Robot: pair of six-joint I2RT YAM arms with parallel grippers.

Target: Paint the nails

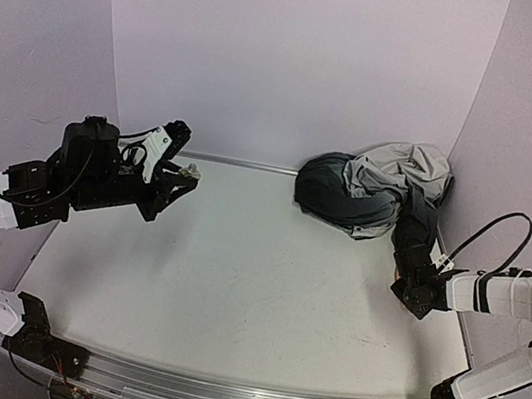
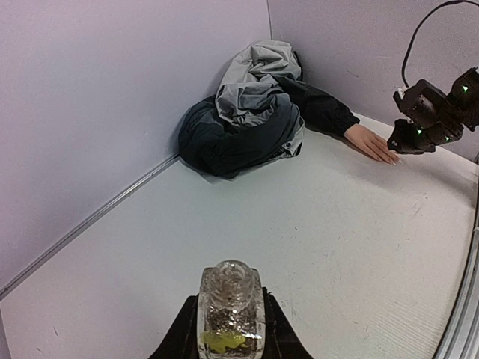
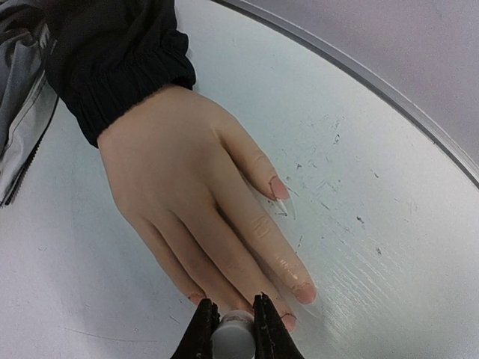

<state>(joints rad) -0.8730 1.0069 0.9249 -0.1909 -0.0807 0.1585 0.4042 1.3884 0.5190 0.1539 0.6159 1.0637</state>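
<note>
Peach mannequin hand [image 3: 187,187] lay flat on the white table [image 3: 374,187] at the far right, dark sleeve [image 3: 120,60] at its wrist. Only the right wrist view showed the nails [image 3: 279,188], with the right gripper [image 3: 233,318] clamped on a small white cap [image 3: 233,334] at the fingertips. Left wrist and top external views showed the left gripper [image 2: 230,336] clenched on a clear bottle [image 2: 230,292], well apart from the hand; its yellow patch [image 2: 218,341] was too blurred to read.

No readable text, labels, numbers anywhere; yellow mark on clear bottle [image 2: 228,318] illegible.
</note>
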